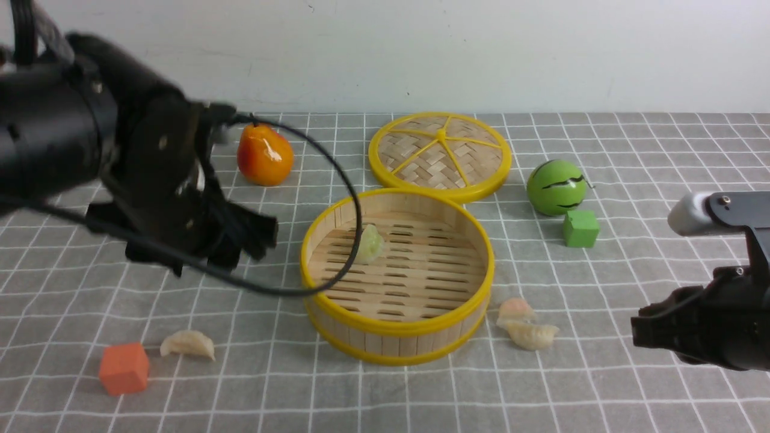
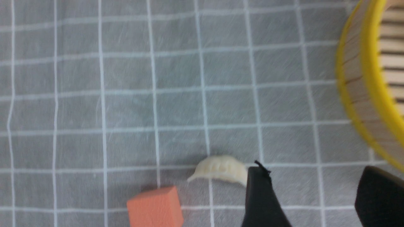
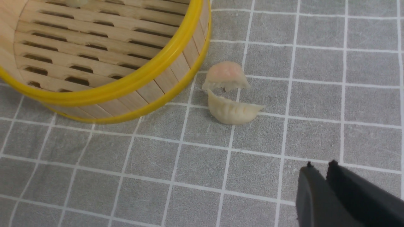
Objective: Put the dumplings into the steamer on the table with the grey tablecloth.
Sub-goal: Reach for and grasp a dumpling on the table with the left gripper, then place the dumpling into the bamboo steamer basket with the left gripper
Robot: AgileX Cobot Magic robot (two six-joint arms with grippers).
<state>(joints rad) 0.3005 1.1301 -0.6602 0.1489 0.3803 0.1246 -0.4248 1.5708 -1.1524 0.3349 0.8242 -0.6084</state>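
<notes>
I see the grey tablecloth gridded with thin white lines. Steamer yellow-rimmed, pale slats. One dumpling pale green.

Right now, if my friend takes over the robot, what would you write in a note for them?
Left end effector: open, empty, over the grey tablecloth, left of the steamer.
Right end effector: shut, empty, off to the steamer's right.
Done: the green dumpling lies inside the steamer.
Left: three dumplings lie on the grey tablecloth. The cream dumpling sits beside the orange cube, on the left. The pinkish dumpling and the second cream dumpling lie close together just right of the steamer.
</notes>
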